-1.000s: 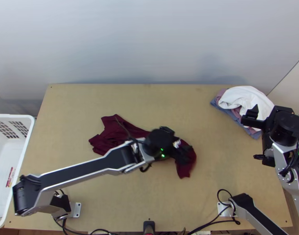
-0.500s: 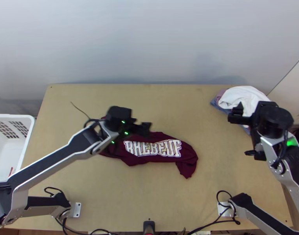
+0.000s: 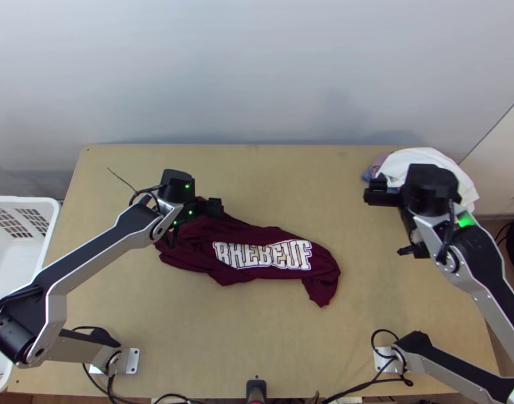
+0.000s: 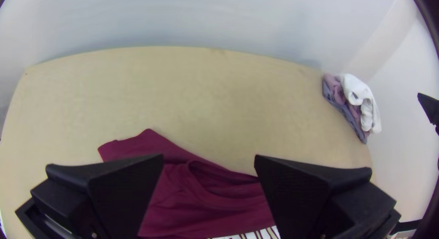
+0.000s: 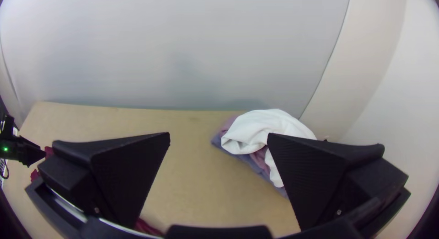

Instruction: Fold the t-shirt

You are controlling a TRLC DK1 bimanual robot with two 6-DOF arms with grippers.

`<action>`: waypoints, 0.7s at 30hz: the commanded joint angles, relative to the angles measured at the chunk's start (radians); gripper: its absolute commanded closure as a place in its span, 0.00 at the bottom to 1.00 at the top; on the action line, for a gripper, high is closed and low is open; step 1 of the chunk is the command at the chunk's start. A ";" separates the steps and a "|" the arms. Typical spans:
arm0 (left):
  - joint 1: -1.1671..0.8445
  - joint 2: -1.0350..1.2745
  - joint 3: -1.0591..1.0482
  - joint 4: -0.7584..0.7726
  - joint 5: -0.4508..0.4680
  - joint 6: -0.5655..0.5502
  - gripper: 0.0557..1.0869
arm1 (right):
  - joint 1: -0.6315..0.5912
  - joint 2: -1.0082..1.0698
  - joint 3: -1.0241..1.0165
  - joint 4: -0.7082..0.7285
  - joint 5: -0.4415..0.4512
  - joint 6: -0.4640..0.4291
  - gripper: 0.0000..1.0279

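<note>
Two grippers over tbl. (image 3: pixel 385 303), both jaws standing wide apart.

L gripper (image 3: pixel 192 193) is hanging over far-L end of maroon T-shirt (image 3: pixel 257 236); its fingers are gripping nothing. Contact w/ cloth: can't tell. In L wrist view, neck opening (image 4: pixel 219 179) is showing between the fingers, approx. facing up.

R gripper (image 3: pixel 418 178) is hanging at far R, partly covering the clothes pile from above; likewise holding nothing, full gap between fingers.

T-shirt is lying L of ctr. to ctr. on tbl., bunched into a long, uneven strip running from far L to near R. White lettering (image 3: pixel 262 254) is facing up on the R half; R end is bending toward near side in a loose flap (image 3: pixel 321 289). Wrinkles are running thru the L part.

Far R corner: white garment (image 5: pixel 256 129) is resting, crumpled, on mauve cloth (image 5: pixel 259 157) and blue-grey cloth (image 5: pixel 242 159).

L edge: white plastic basket (image 3: pixel 50 236) w/ slotted side is standing beside tbl.
</note>
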 commanded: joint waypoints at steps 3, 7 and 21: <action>0.000 0.086 -0.002 -0.009 0.038 -0.005 0.11 | 0.009 0.074 -0.008 0.001 -0.028 0.047 0.04; -0.017 0.118 0.012 -0.022 0.046 -0.003 0.11 | 0.010 0.086 -0.020 0.002 -0.029 0.050 0.04; -0.014 0.307 0.117 -0.203 0.043 0.061 0.17 | 0.026 0.140 -0.021 0.014 -0.031 0.065 0.04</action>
